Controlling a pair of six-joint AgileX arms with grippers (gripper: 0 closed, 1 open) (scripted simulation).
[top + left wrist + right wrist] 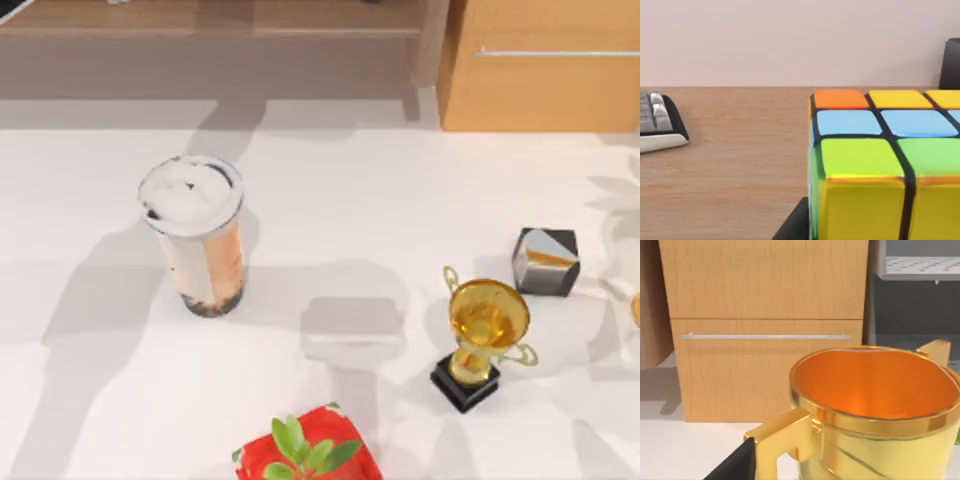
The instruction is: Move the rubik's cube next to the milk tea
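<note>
White and smooth, the bench (400, 200) carries the milk tea (197, 235) toward its left: a tall clear plastic cup with a round white lid, a peach-and-white drink and dark pearls at the base, standing upright. Well apart to the right stands a glossy gold trophy (483, 340) with two handles on a square black base, and just beyond it a dark cube (546, 261) with grey and orange faces. At the near edge a red pot (310, 450) holds a green leafy plant. The rubik's cube (885, 165) shows in the left wrist view, close up, its orange, yellow, blue and green squares shiny between black seams, over a wood-grained surface with a keyboard corner (657, 122) beside it. I cannot tell how either arm's fingers stand, nor where the cube sits on the bench.
</note>
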